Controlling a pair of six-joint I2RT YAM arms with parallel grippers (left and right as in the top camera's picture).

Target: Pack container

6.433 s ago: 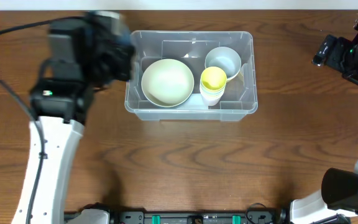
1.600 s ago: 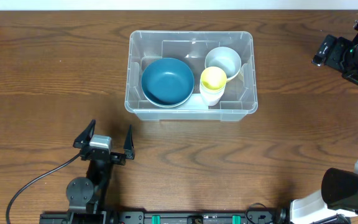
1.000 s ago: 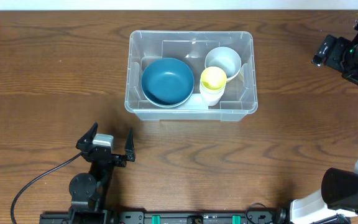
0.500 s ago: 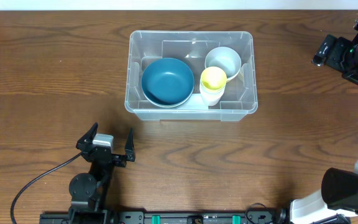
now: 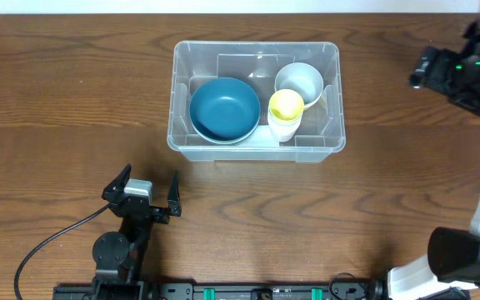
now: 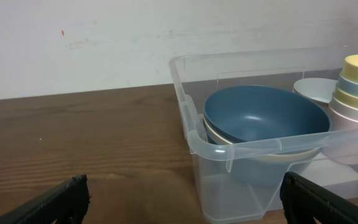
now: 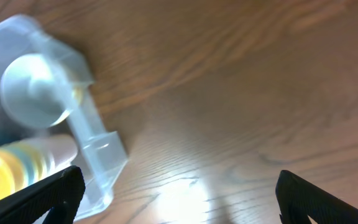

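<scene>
From my console, the container [image 5: 255, 153] sits on the brown wooden surface [image 5: 73, 100] a little toward the far edge, long side facing me, upright and uncovered. Inside it, at its left end, lies a blue bowl [image 5: 224, 109], mouth up. The left wrist view shows that bowl nested in a pale bowl [image 6: 277, 155], whose rim peeks out under it through the clear wall. At the container's right end a white bowl [image 5: 299, 82] rests in the far corner. Just nearer than it, touching or almost touching, stands a stack of cups [image 5: 286, 107] with a yellow one on top; in the left wrist view the cups under the yellow one look greenish and pale pink. My left hand [image 5: 148, 182] is low over the surface on the near side of the container, off its left corner and well apart from it. Its fingers are spread wide with nothing between them, and its camera looks straight at the container's near left corner. My right hand [image 7: 178, 196] is off to the right of the container, well clear of it and held up above the surface. Its picture is blurred, yet I can see both fingers at the bottom corners of the view, spread and empty, with the container's right end and the white bowl at the upper left.
</scene>
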